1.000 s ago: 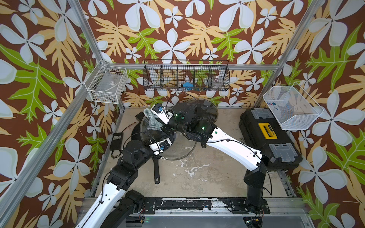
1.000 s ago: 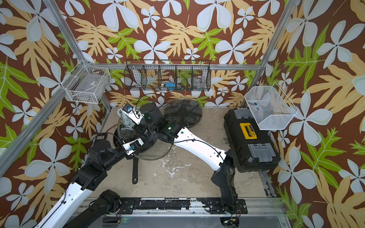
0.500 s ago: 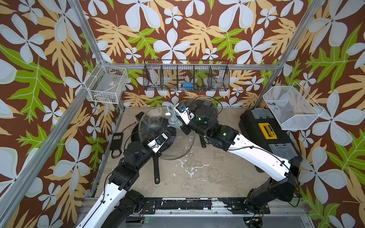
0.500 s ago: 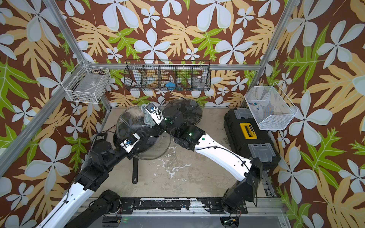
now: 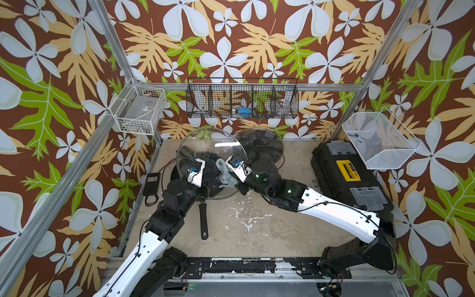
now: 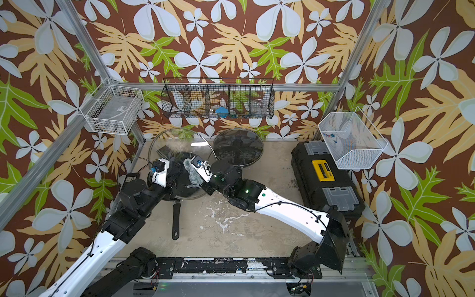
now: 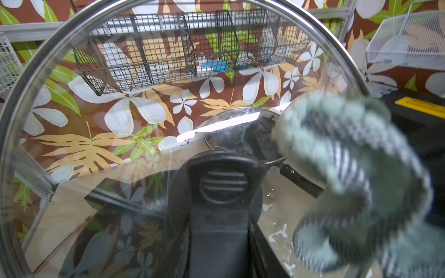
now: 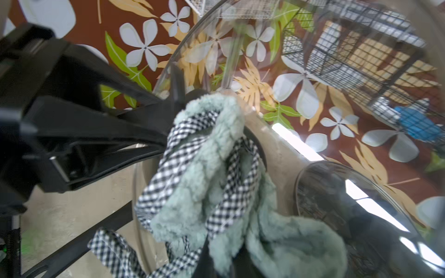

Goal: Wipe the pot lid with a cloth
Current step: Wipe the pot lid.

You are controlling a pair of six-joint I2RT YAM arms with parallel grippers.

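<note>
The left jaws were shut tight on the black knob (image 7: 224,185) of the glass pot lid (image 5: 209,149), holding it tilted up over the frying pan (image 5: 204,221) — probably so that its face stood open to the other arm. The right jaws were closed on the bunched cloth (image 8: 204,168), pushing it against the glass near the knob, which seemed the wiping stroke itself — a second lid (image 5: 259,149) lay behind on the table (image 5: 257,218).

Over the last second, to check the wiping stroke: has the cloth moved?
Yes. The cloth has swept across the glass lid toward the black toolbox, and away from the black wire basket.
</note>
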